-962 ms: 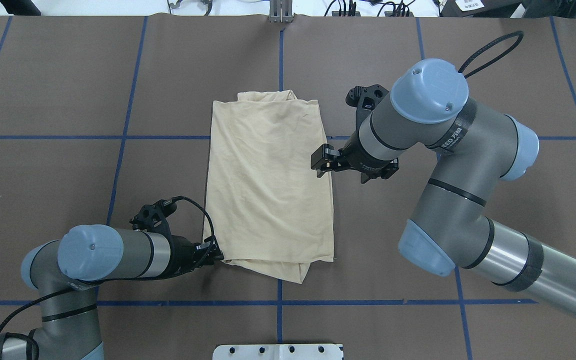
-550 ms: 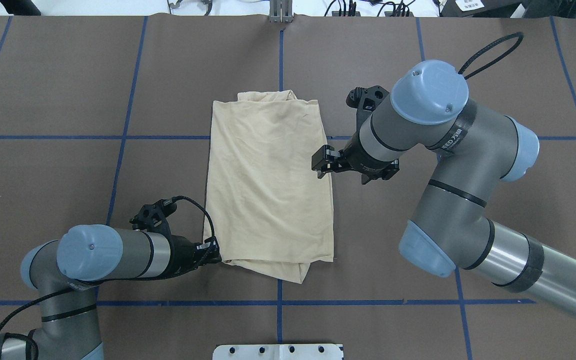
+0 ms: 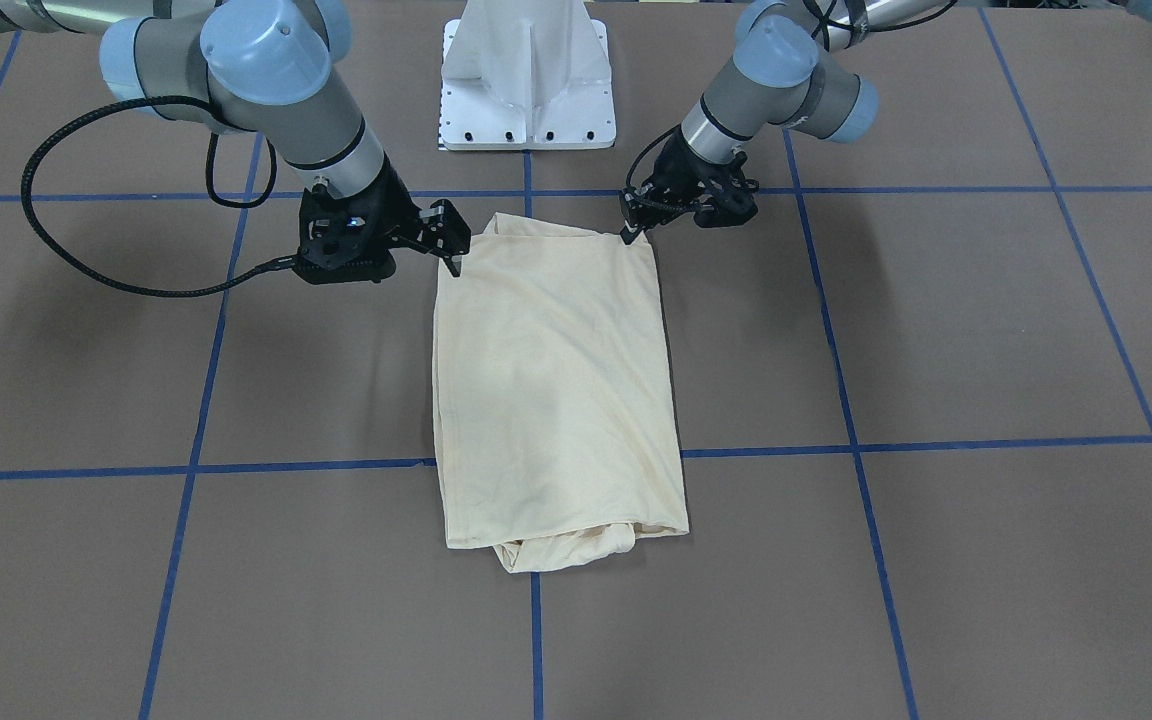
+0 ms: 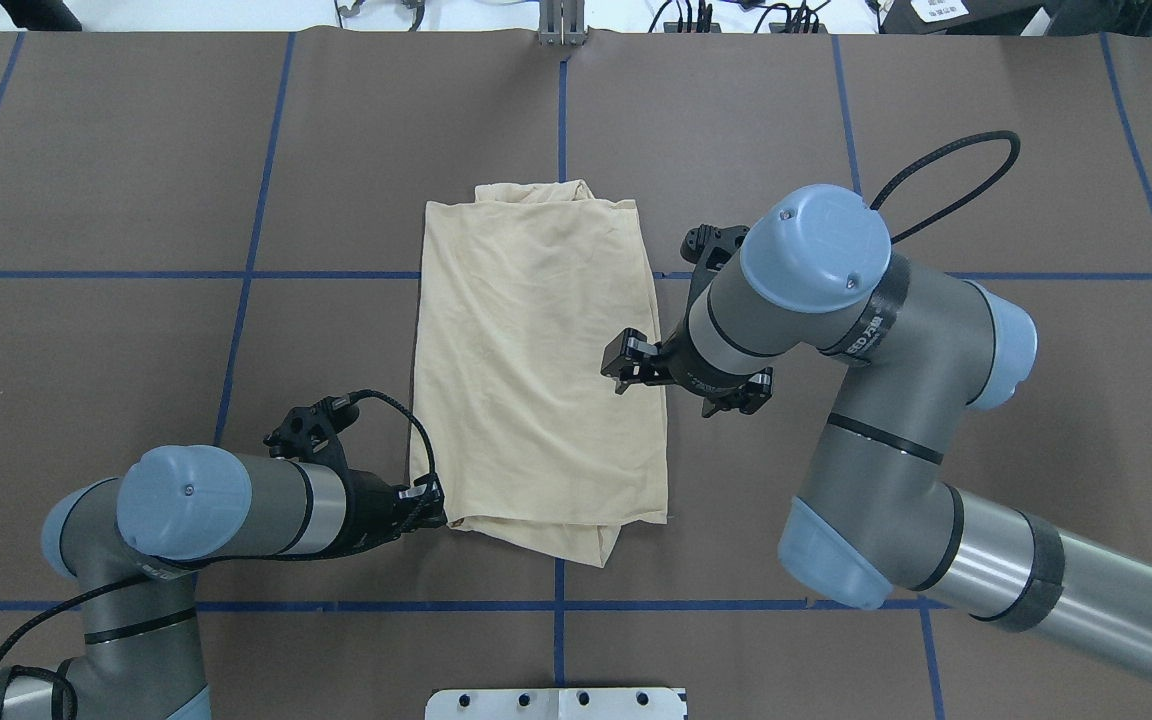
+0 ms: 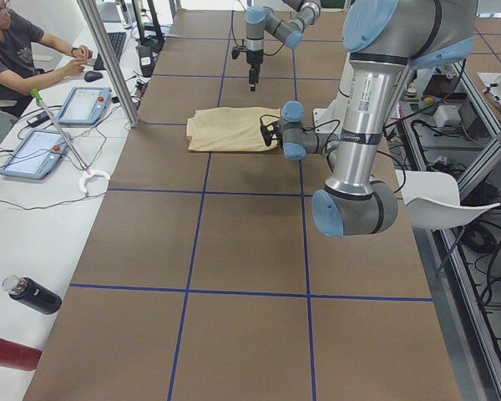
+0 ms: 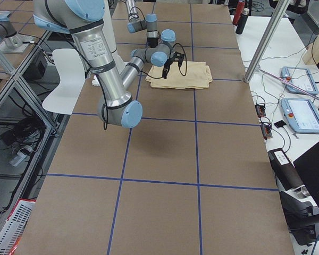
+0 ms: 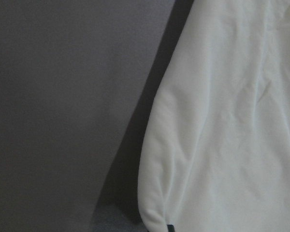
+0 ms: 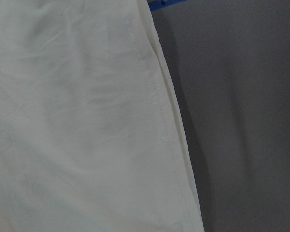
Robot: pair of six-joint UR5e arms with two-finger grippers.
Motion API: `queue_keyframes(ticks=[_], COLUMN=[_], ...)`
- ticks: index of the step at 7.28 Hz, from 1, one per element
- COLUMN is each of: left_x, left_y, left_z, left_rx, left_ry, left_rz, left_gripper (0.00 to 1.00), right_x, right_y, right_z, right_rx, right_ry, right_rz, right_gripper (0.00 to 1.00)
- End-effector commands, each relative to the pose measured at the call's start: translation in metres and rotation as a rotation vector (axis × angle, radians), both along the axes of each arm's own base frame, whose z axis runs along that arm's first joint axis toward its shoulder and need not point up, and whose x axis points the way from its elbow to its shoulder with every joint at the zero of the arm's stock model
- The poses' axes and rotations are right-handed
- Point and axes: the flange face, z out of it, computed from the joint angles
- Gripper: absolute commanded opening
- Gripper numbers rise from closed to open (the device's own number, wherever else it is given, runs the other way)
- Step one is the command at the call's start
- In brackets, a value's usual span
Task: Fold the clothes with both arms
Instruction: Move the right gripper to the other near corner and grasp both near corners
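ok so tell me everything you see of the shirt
The T-shirt is pale cream, thin, creased cloth, folded into a long rectangle, no print showing. It lies flat on the brown table, under-layers bunching out at both ends. A stitched hem runs along its right edge. The left end effector is at its near left corner and the right end effector hangs over its right edge.

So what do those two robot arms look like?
The left arm and right arm are silver-grey tubes with rounded light-blue joint caps. The left gripper and right gripper are black, two-fingered, fed by black braided cables. White lettering marks the right arm's black band.
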Motion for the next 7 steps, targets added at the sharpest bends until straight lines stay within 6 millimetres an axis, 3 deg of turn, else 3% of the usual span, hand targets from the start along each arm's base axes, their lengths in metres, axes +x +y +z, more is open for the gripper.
queue_keyframes(ticks=[1,5,7], left_x=[-0.001,-0.001,-0.003], left_y=[0.000,0.000,0.001], left_z=[-0.002,-0.002,-0.004], left_rx=[0.000,0.001,0.001], left_ry=[0.002,0.003,0.008], left_rz=[0.001,0.001,0.000], left_gripper=[0.00,0.00,0.00], right_x=[-0.041,-0.105,-0.118], right_y=[0.044,0.123,0.126], right_z=[-0.005,0.012,0.025], right_rx=[-0.076,-0.198,-0.197], right_ry=[0.020,0.078,0.110], right_rz=[0.086,0.239,0.236], right_gripper=[1.00,1.00,1.00])
